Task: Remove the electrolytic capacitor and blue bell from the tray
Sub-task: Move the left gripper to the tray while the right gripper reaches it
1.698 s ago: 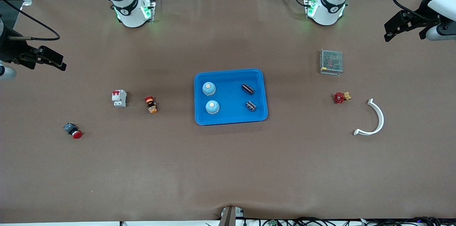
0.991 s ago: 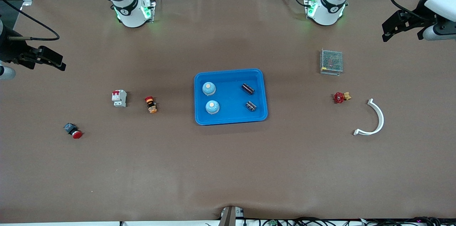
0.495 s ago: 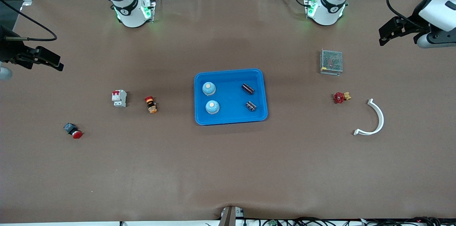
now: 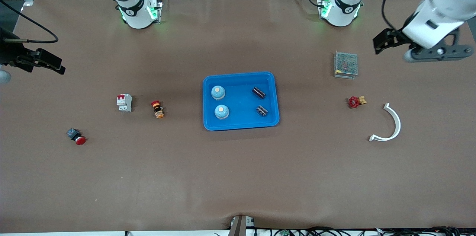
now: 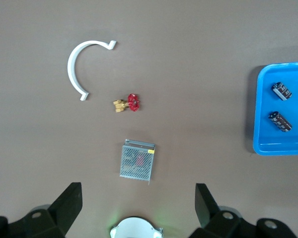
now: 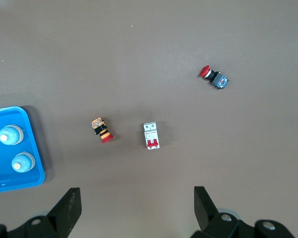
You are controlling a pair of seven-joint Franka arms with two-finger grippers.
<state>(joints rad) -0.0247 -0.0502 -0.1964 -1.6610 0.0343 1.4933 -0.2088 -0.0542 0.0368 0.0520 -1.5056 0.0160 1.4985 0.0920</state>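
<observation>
Two bells (image 4: 218,92), two capacitors (image 4: 259,92), one tray (image 4: 239,126)

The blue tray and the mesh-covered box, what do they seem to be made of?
The blue tray looks like moulded plastic: uniform bright colour, rounded corners, slight sheen. The mesh-covered box looks like bare metal: grey perforated cover with silvery edges. Both are judged from looks alone.

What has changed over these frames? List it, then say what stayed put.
The left hand, open and empty, has swung in from the table's edge toward the metal mesh box. The right hand, open too, barely drifted. Nothing was gripped or released. The blue tray with two bells and two capacitors stayed put, as did the loose parts.
</observation>
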